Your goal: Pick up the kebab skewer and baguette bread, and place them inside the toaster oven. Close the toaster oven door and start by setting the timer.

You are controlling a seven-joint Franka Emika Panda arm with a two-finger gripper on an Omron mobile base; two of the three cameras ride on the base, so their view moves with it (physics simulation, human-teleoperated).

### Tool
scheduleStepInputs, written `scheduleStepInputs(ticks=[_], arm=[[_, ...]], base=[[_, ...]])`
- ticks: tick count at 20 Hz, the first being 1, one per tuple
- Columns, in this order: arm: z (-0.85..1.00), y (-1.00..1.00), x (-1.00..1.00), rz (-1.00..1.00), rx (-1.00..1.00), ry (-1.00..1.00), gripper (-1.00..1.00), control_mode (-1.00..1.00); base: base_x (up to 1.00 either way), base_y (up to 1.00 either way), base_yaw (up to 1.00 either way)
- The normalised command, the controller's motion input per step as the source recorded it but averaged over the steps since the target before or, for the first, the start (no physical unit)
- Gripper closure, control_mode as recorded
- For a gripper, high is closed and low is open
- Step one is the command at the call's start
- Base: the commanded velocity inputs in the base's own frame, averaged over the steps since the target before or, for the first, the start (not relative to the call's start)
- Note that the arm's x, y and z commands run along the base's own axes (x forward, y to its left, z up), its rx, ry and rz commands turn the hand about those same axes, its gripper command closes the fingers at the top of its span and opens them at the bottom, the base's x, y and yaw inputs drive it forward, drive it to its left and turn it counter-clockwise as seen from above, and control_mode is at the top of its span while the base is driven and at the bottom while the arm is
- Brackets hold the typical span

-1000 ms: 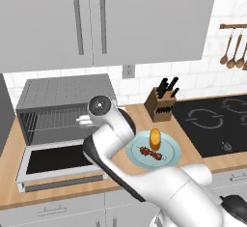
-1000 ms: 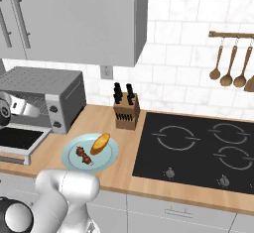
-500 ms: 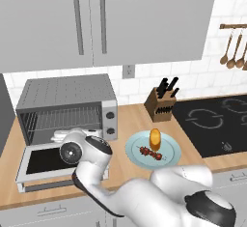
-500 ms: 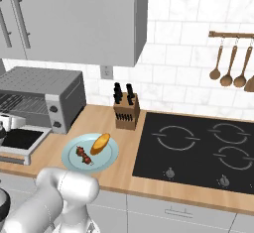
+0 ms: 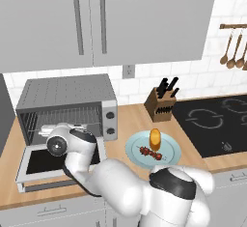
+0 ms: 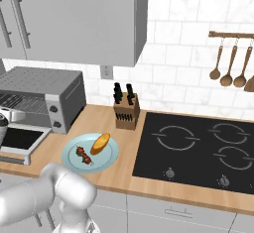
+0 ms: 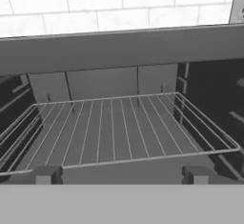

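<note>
Looking along the claw in the hand view, we see its two dark fingertips standing wide apart at the bottom with nothing between them. Just past them lies the wire rack of the toaster oven, bare from front to back, with the oven's dark back wall behind it and white wall tiles above its top edge.

From the left base view we get what the hand view cannot give: the arm's wrist sits at the oven's mouth, above the toaster oven door, which lies dropped flat toward us on the wooden surface. That view also shows two knobs on the oven's right panel.

To the right of the oven, on the surface, we count one pale blue plate. On it lie one kebab skewer toward the near side and one baguette bread just behind it. In the right base view the bread shows as a long piece lying aslant beside the skewer, whereas from the left it looks like a short upright stub.

Farther back stands one knife block holding several dark-handled knives, between the oven and the black cooktop. The right base view shows three burner rings and two cooktop knobs. Beyond, on the tiled wall, we see one outlet, a rail with wooden spoons, and grey cupboards overhead with two bar handles in the left view.
</note>
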Motion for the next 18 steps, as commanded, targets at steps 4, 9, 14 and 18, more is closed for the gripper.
scheduleStepInputs(ticks=[4,9,14,18], arm=[[-0.23,0.34,0.45,0.00,0.00,-0.09,-1.00,-1.00],[-0.18,0.00,0.47,0.00,0.00,-0.03,-1.00,-1.00],[-0.30,0.02,0.56,0.00,0.00,0.00,-1.00,-1.00],[-0.28,0.04,0.59,0.00,0.00,0.00,-1.00,-1.00]], base=[[0.00,0.00,0.00],[0.00,0.00,0.00],[0.00,0.00,0.00],[0.00,0.00,0.00]])
